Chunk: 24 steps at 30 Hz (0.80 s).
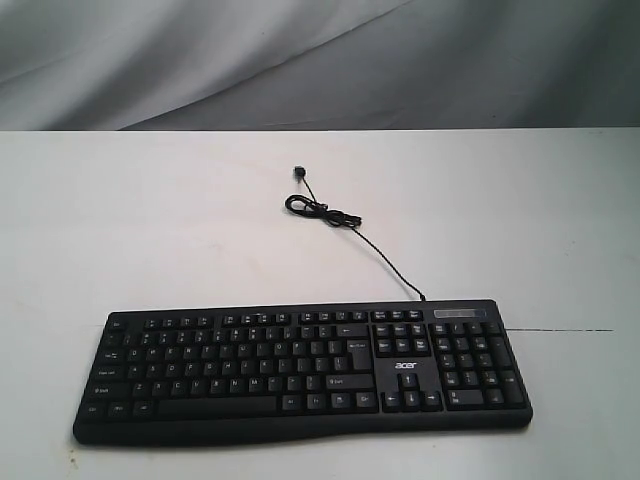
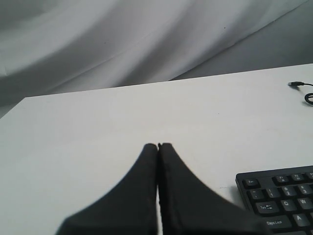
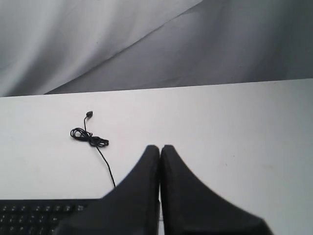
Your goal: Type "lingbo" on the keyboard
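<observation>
With the keyboard lying along the edge of the desk nearest the arms, and the left tool and right tool both pressed together and empty, each of the 6 letters is best struck singly by 1 closed tip lowered vertically.

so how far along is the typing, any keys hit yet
Nothing looks done: the keyboard lies on the table with nothing touching it, and the exterior view shows no arm over it. In hand: the left gripper and right gripper are both shut, which suits poking keys, but both are off the keys. Left: all six letters of lingbo.
</observation>
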Each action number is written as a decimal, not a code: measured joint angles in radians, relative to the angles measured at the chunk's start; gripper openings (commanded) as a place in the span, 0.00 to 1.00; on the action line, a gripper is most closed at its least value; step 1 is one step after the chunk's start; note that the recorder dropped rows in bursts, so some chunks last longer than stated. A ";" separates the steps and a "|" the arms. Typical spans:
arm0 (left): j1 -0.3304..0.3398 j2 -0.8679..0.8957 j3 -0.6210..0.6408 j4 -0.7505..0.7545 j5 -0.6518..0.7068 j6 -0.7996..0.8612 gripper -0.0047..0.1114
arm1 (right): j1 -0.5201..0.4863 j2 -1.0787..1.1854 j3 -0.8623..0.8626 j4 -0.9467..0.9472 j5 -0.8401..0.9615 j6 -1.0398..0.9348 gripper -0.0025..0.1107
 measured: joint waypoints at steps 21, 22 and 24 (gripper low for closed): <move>0.000 0.000 0.000 0.000 0.000 0.000 0.04 | 0.402 0.676 -0.297 -0.038 -0.051 0.000 0.02; 0.000 0.000 0.000 0.000 0.000 0.000 0.04 | 0.430 0.706 -0.297 -0.035 -0.054 0.000 0.02; 0.000 0.000 0.000 0.000 0.000 0.000 0.04 | 0.474 0.761 -0.298 -0.021 -0.066 0.000 0.02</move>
